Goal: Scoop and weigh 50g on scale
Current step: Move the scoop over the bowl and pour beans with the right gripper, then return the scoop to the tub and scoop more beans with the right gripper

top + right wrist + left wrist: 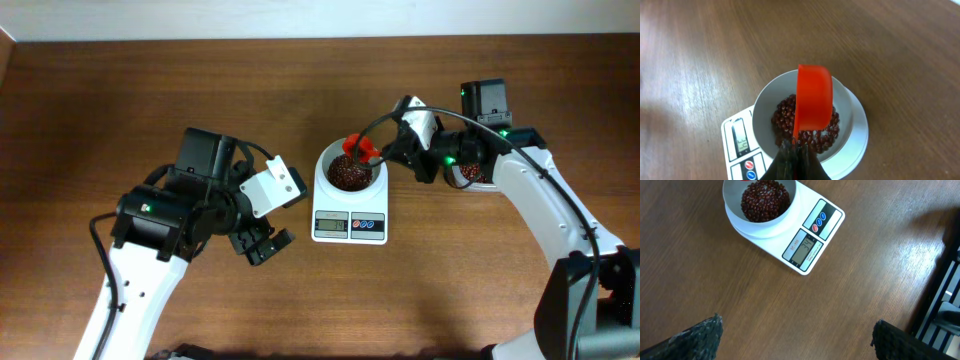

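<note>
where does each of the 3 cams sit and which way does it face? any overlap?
Overhead: above the table, facing straight down; scale at centre, both arms, left gripper open, right gripper shut on the red scoop.
Left wrist: on the left arm, facing down toward the scale; own fingers at the bottom corners, wide apart.
Right wrist: close above the scale, facing down; own gripper holds the scoop over the beans.
Shared: all three show scale and beans.

The display (804, 247) on the scale (835, 212) reads 34 from the left wrist. Its bowl (731, 202) is cut by the wrist view's top edge. The right arm (530, 185) hides most of a bean container (468, 174) toward the right edge of the table (150, 90). The red scoop (814, 102) shows only its underside.
</note>
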Tool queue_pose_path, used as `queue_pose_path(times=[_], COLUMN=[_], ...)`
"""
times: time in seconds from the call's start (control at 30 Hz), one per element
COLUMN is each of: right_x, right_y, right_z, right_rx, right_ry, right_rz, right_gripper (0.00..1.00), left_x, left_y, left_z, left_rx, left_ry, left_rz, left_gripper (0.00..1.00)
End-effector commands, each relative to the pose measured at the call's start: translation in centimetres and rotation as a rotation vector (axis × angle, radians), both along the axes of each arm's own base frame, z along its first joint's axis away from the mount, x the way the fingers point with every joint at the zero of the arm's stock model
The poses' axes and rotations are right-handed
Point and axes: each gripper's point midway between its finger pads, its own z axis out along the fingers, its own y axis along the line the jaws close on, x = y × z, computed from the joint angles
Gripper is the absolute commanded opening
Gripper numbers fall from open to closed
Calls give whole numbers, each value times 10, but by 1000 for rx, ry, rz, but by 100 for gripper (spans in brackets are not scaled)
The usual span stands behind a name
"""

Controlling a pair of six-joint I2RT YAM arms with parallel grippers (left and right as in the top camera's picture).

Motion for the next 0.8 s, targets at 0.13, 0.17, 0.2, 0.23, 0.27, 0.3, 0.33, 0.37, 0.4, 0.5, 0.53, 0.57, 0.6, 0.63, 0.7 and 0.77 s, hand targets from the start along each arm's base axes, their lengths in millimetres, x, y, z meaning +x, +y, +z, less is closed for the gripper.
queue_pose_path(times=[0.13, 0.17, 0.2, 0.23, 0.27, 0.3, 0.33, 0.37, 0.4, 0.5, 0.53, 0.57, 0.6, 0.63, 0.7, 0.77], right_x=[-3, -4, -6, -6, -5, -2, 2, 6, 9, 12, 15, 18, 23, 29, 34, 32], right_y=[8, 9, 11, 12, 12, 12, 12, 13, 13, 10, 5, 1, -8, -24, -50, -101], right_z=[8, 10, 12, 13, 14, 16, 18, 22, 24, 25, 27, 30, 38, 51, 73, 92], right_rx=[-53, -47, -45, -48, -53, -56, -57, -58, -59, -54, -38, -23, -4, 12, 14, -10], right_ry=[-273, -292, -353, -397, -417, -446, -470, -501, -524, -509, -465, -428, -385, -364, -376, -338], right_rz=[215, 232, 283, 314, 322, 327, 326, 324, 323, 302, 252, 208, 142, 68, -28, -205], right_gripper=[4, 4, 4, 4, 4, 4, 4, 4, 4, 4, 4, 4, 4, 4, 4, 4], left_x=[0, 0, 0, 0, 0, 0, 0, 0, 0, 0, 0, 0, 0, 0, 0, 0], left_y=[-3, -3, -3, -3, -3, -3, -3, -3, -3, -3, -3, -3, -3, -3, -3, -3], left_z=[3, 3, 3, 3, 3, 3, 3, 3, 3, 3, 3, 3, 3, 3, 3, 3], left_rx=[-9, -9, -9, -9, -9, -9, -9, -9, -9, -9, -9, -9, -9, -9, -9, -9], left_ry=[-10, -10, -10, -10, -10, -10, -10, -10, -10, -10, -10, -10, -10, -10, -10, -10], left_rz=[-23, -23, -23, -23, -23, -23, -23, -23, -23, -23, -23, -23, -23, -23, -23, -23], left_gripper=[99, 99, 99, 99, 99, 99, 99, 99, 99, 99, 99, 99, 99, 99, 99, 99])
